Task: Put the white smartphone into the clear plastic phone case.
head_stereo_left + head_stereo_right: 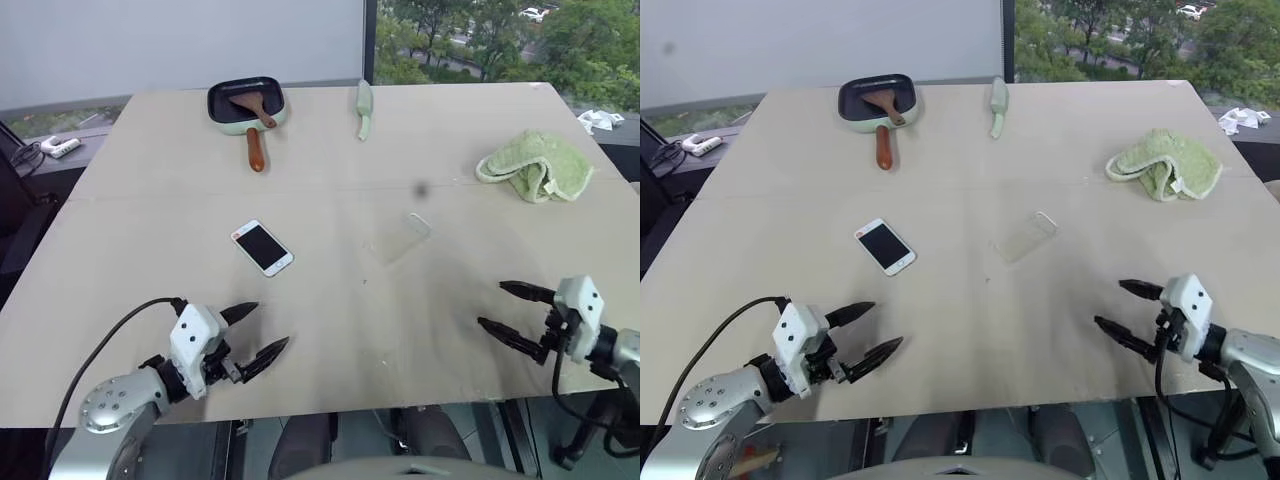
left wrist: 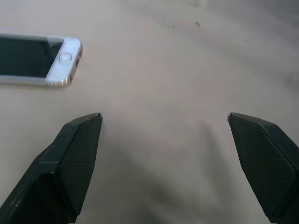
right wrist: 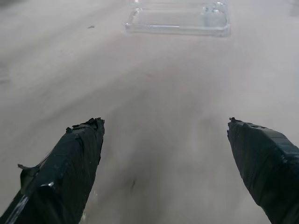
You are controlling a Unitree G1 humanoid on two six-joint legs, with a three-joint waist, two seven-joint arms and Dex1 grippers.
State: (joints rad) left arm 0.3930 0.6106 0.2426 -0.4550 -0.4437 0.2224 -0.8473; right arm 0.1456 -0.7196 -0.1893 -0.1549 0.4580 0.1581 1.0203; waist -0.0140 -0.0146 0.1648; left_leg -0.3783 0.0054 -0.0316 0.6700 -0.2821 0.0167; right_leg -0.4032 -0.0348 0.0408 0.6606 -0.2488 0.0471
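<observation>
Big beige table [image 1: 330,330] by a window with trees outside, grey wall on the other side; white smartphone [image 1: 262,247] lies screen up, left of centre, and the clear plastic phone case [image 1: 401,238] sits flat to its right, well apart from it; my left gripper [image 1: 257,330] hangs near the front edge with fingers spread wide, holding nothing; my right gripper [image 1: 508,308] is the same, wide open and empty, over the front right; farther back are a small pan [image 1: 246,104] with a wooden spatula [image 1: 254,106] in it, a pale green utensil [image 1: 364,108] and a crumpled green cloth [image 1: 532,165].
</observation>
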